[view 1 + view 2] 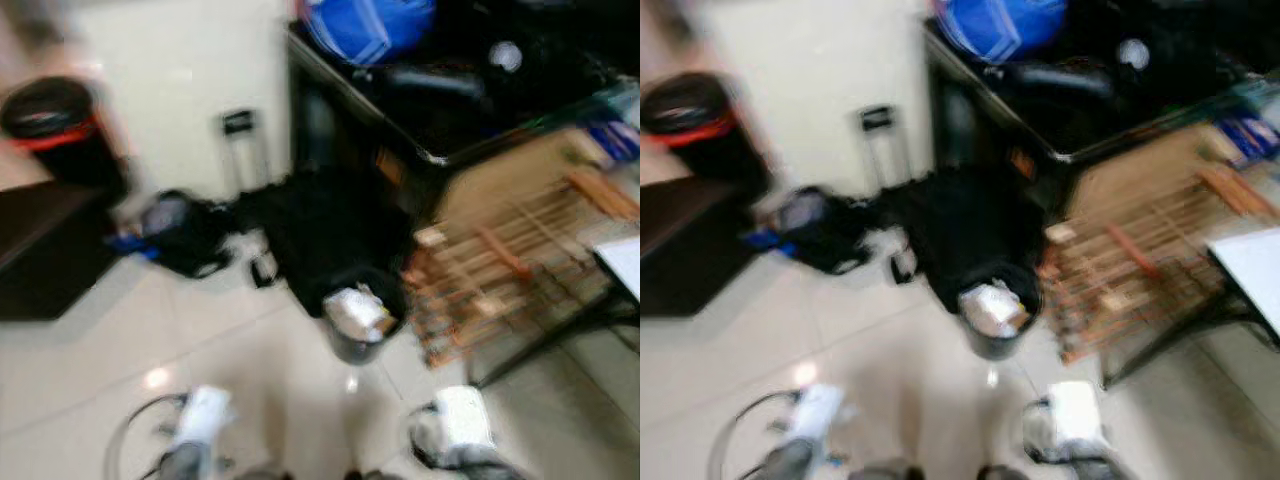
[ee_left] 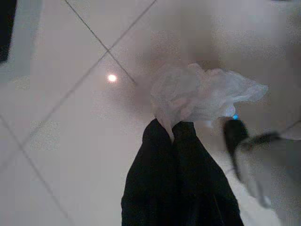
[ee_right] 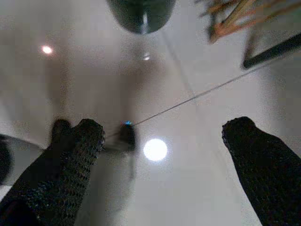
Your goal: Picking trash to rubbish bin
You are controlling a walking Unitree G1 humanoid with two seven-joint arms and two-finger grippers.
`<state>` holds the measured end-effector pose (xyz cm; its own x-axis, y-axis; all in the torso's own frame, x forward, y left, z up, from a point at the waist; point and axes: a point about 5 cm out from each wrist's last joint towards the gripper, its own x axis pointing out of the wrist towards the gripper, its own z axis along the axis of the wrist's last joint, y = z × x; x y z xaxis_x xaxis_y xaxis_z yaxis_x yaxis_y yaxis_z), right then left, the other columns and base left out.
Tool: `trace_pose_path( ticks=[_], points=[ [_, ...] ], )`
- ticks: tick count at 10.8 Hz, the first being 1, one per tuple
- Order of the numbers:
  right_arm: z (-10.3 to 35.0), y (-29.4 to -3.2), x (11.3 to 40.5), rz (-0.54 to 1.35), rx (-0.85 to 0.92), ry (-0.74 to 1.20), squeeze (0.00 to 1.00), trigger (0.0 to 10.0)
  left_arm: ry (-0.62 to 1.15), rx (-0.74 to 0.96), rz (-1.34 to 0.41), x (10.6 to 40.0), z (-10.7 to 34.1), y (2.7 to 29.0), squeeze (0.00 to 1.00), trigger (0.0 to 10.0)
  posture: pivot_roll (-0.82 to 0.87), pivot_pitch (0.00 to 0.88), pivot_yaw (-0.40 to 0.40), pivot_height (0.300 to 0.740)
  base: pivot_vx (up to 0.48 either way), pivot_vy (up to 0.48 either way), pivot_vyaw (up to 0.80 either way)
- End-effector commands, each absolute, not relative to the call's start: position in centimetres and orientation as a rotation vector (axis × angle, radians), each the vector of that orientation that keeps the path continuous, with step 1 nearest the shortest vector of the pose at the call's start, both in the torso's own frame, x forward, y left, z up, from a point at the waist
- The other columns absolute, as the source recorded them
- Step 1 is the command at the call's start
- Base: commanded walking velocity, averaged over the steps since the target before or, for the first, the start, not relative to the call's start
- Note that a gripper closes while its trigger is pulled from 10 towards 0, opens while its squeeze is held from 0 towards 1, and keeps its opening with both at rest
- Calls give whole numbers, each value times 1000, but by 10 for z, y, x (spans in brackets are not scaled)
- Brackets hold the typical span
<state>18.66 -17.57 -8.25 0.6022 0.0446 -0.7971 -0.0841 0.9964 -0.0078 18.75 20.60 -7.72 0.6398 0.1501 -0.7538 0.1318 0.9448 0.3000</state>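
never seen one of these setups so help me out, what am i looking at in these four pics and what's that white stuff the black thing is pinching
This is a walking humanoid robot with two arms, each ending in a gripper of two long black fingers. The two wide, blurred pictures come from a stereo camera on its head, looking down at a pale tiled floor. The other two come from a camera on each wrist, looking along that arm's fingers.

In the left wrist view, the left gripper is shut on a crumpled white piece of trash, which looks like tissue or thin plastic. In the right wrist view, the right gripper is open and holds nothing.

Ahead on the floor stands a small dark rubbish bin with crumpled trash already inside. Beside it are a black bag and a wooden rack.
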Motion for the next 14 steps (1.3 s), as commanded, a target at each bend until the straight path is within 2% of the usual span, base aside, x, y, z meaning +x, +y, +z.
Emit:
trace_pose_path(
  ticks=[1, 14],
  points=[
    [-83, -187, 182, 51, -58, 939, 0, 10000, 877, 338, -3, 189, -78, 200, 0, 10000, -15, 137, 34, 740, 368, 0, -800],
    [-84, -186, 181, 48, -67, 945, 0, 10000, 869, 342, -1, 191, -76, 201, 0, 10000, -11, 146, 32, 740, 358, 0, 0]
  ],
)
